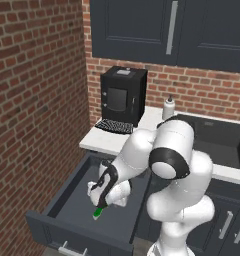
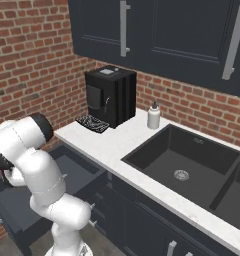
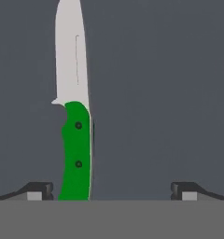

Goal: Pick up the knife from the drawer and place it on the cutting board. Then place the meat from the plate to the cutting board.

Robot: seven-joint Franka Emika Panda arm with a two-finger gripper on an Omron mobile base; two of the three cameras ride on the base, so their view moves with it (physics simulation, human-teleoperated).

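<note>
The drawer [image 1: 67, 200] stands pulled out below the counter [image 1: 109, 140] so the arm can reach down inside. There the knife [image 3: 75, 116] lies flat on the drawer floor, nearer the left finger [image 3: 37, 190]. The gripper [image 3: 111, 191] hangs wide open, holding nothing. The right base view adds the sink [image 2: 192, 170].

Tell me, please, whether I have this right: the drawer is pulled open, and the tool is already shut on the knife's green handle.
Not quite. The drawer is open, but the tool is open too. In the hand view its fingertips stand wide apart, and the knife lies flat on the drawer floor beside the left one, with a wide gap to the other.
</note>
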